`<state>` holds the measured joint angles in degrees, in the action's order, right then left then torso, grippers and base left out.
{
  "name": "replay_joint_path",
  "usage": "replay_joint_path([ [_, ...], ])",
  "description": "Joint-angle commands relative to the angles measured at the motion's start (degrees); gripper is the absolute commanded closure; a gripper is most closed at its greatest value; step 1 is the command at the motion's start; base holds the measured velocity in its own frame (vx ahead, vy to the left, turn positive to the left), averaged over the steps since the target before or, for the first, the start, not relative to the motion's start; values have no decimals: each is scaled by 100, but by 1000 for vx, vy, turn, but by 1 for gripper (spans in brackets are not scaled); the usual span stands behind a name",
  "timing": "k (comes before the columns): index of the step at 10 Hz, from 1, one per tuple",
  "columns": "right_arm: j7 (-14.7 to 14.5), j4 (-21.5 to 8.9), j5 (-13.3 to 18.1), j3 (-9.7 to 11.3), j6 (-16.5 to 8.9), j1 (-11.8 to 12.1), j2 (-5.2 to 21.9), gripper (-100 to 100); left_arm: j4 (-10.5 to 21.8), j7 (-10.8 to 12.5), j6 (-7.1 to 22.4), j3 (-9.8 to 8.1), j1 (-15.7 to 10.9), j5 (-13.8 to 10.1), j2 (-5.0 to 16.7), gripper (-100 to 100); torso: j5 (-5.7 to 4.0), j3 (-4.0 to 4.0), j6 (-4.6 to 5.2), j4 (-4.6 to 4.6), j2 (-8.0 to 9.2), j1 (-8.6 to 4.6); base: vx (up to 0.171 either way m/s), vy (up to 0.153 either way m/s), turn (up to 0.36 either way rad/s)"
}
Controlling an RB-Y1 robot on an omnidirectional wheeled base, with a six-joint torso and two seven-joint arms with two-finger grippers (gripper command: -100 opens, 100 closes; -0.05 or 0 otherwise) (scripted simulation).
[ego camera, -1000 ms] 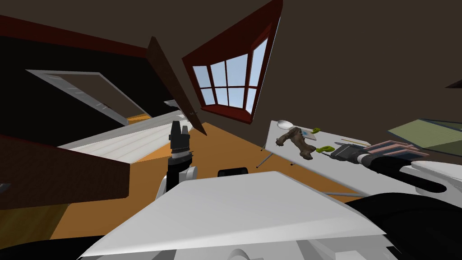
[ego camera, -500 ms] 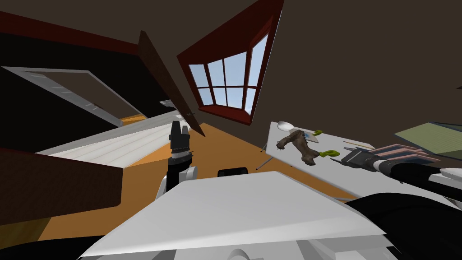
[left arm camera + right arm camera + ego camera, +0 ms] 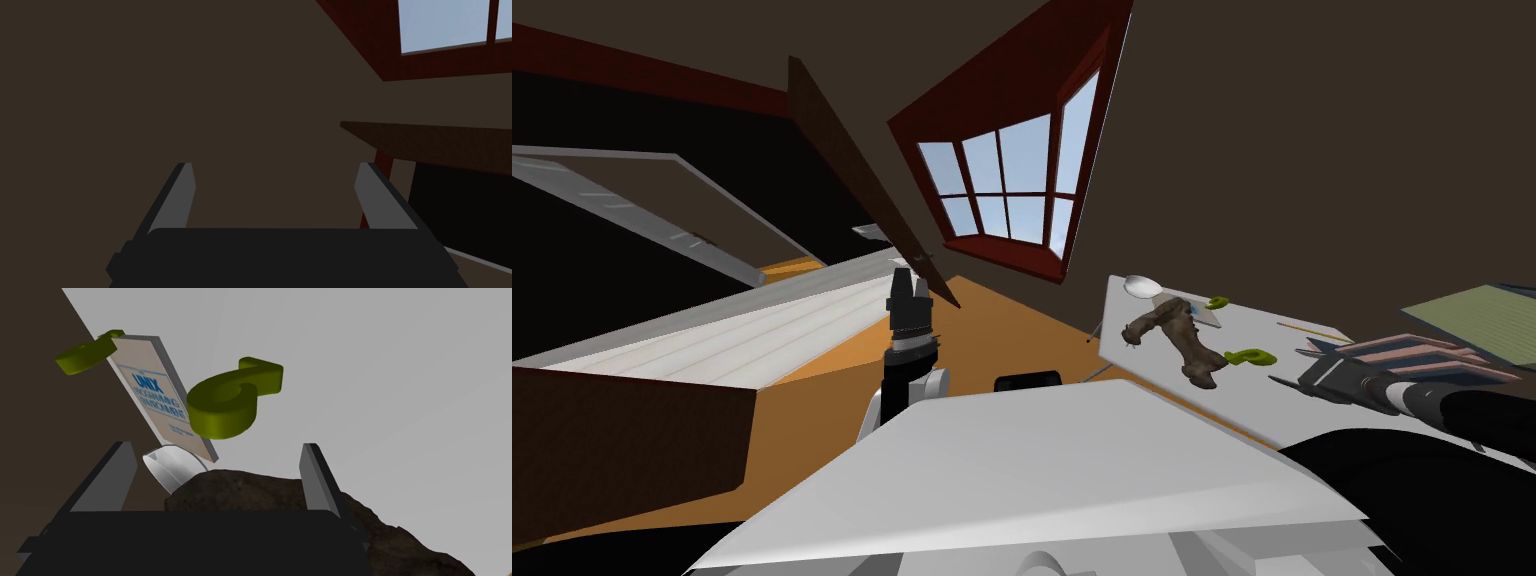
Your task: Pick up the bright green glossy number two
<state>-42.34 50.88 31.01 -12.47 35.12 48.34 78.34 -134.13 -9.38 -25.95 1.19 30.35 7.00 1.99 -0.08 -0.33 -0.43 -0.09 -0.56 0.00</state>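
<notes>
Furthest left, the left gripper (image 3: 910,283) is held upright, well apart from the table (image 3: 1272,315), its fingers spread wide with nothing between them. On the table, a white bowl (image 3: 1142,287) is seen at the far left corner, and a brown lumpy thing (image 3: 1176,338) is laid from near the left edge towards the near edge. A book (image 3: 155,390) lies flat beyond it, with a small green piece (image 3: 86,354) at its far end. The number two (image 3: 234,399), drawn in a dull olive green, lies flat a little in from the near edge, just beside the brown thing's nearer end, and is not yet held. To its right, the right gripper (image 3: 1295,366) hovers over the table near it, fingers wide and empty and pointed its way, with the brown thing close under them. For a clean grasp, it is judged that the gripper should be kept clear of the brown thing, centred over the thick curve of the number two, lowered until the fingers straddle it, and only then closed, so that the book is not nudged.
</notes>
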Motion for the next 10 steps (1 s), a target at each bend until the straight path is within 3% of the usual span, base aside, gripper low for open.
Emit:
replay_joint_path([
  [1, 31, -146, 21, 148, 163, -26, -16, -100, 0, 0, 0, 0, 0, 0, 0, 0, 0, 0, 0, 0, 0, 0, 89, -99, -13],
  [2, 53, -163, 30, 239, 266, 39, -72, -100, 0, 0, 0, 0, 0, 0, 0, 0, -1, 7, 0, 3, 11, 0, 125, -101, 13],
  [3, 26, -170, 14, 152, 220, 30, -48, -100, 0, 0, 0, 0, 0, 0, 0, 0, -2, 6, 1, 3, 7, -1, 61, -45, 6],
  [4, 14, -182, 14, 159, 254, 36, -58, 0, 0, 0, 0, 1, -1, 0, -1, 0, 2, 13, -1, 5, 23, 17, 10, -9, 4],
  [5, -40, -196, 48, 247, 140, -72, -237, -100, 0, 0, 0, 1, -1, 0, -1, 0, 7, 24, 1, 10, 40, 32, 7, -50, 79],
  [7, -49, -196, 54, 258, 132, -86, -274, -100, 0, 0, 0, 1, -2, 0, 0, 0, 1, 28, 0, 12, 47, 10, 11, -61, 65],
  [8, -61, -194, 55, 262, 114, -90, -287, 100, 0, 0, 0, 1, -1, 0, -1, 0, 4, 29, 2, 12, 49, 22, 1, -6, -4],
  [10, -59, -192, 56, 265, 121, -87, -286, 100, 0, 0, 0, 1, -2, 0, -1, 0, 9, 32, 1, 15, 52, 37, 0, 0, 0],
])
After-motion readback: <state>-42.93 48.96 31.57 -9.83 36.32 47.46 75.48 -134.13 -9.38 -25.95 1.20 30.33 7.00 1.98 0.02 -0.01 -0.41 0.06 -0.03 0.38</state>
